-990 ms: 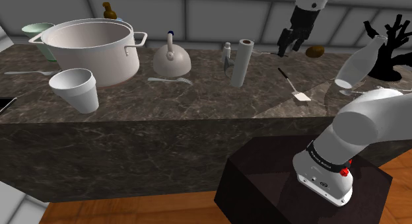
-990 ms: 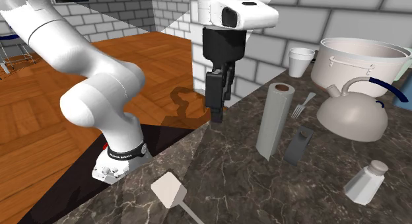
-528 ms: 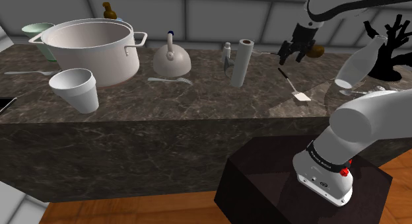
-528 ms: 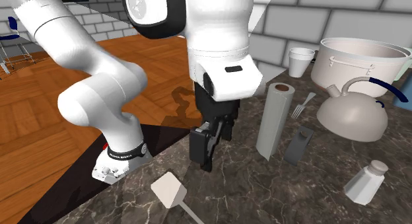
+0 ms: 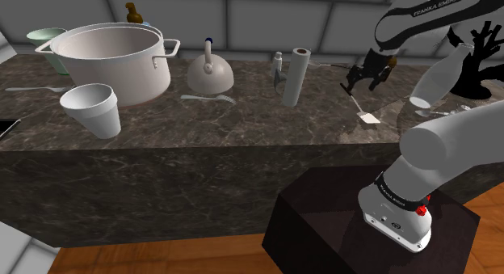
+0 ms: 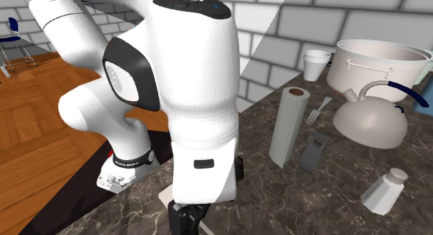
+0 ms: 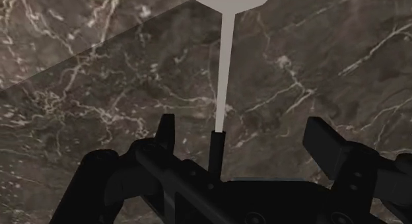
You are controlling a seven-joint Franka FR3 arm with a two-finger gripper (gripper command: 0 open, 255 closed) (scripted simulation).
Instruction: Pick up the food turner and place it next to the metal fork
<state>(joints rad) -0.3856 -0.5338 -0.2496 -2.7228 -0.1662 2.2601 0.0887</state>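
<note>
Two black fingers [image 7: 165, 133] of the gripper [image 7: 244, 130] stand wide apart. The white flat-bladed food turner [image 7: 224, 71] lies between them, touching neither, on the dark marble bench [image 7: 99, 90], with its blade ahead of the gripper.

white arm [image 5: 452, 143], dark joints, franka emika lettering, blk gripper [image 7: 244, 133]

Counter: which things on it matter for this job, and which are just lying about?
Part of the job: turner, fork, gripper.
Just lying about: pot, kettle, paper roll, cup, shaker.
</note>
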